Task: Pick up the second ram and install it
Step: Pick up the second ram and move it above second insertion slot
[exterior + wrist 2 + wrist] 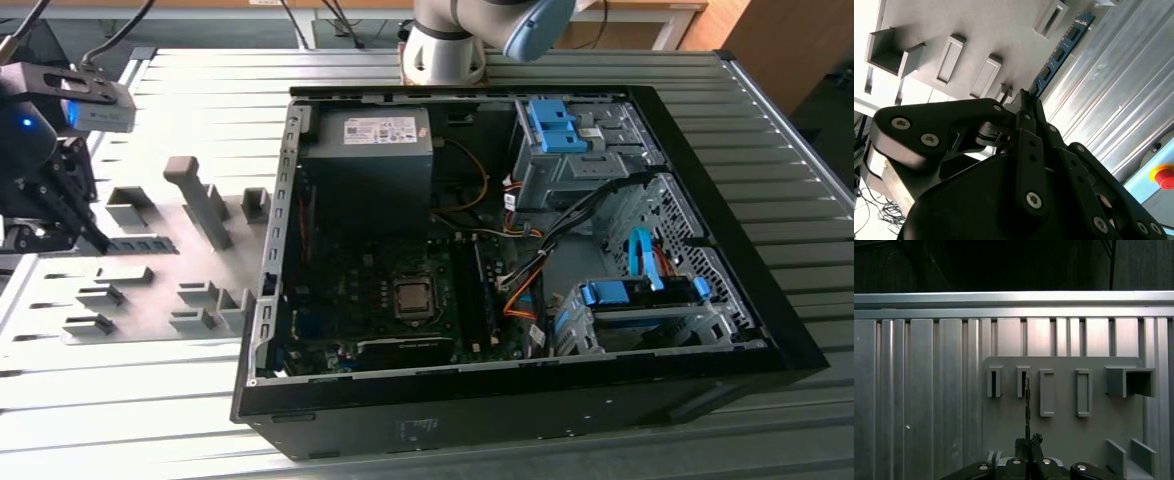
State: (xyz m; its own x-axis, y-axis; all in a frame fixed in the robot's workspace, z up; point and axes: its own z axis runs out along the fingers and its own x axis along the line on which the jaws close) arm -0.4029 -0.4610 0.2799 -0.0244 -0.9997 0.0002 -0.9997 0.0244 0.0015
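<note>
1. The gripper [91, 235], a black two-fingered metal claw on the arm's wrist, hangs at the exterior view's left, over the grey plastic base plate [147, 295] with its raised holder blocks
2. Its fingers [1020, 444] are drawn close together, and the middle of the second ram [1027, 405], a long thin blue-green circuit-board stick with small dark chips, is pinched between them
3. In the second wrist view the second ram [1059, 52] runs straight out from the gripper [1024, 97], with its chip side showing, across the edge of the base plate [1004, 30] and next to the ribbed aluminium table [1114, 100]
4. In the first wrist view the stick is seen edge-on, and its far end reaches a slotted grey holder block [1023, 381] in a row of such blocks
5. In the exterior view the second ram [140, 243] stands on its long edge, level, over the plate; it is lifted clear
6. The ram is well apart from the open black computer case [534, 425], which lies on its side on the table [134, 400] towards the exterior view's right
7. Inside the case are a grey box-shaped power supply [367, 150], a dark motherboard with a square processor socket [411, 298] and two bright-blue plastic drive brackets [554, 125]
8. A round red push button [1164, 176] shows past the table's edge in the second wrist view
</note>
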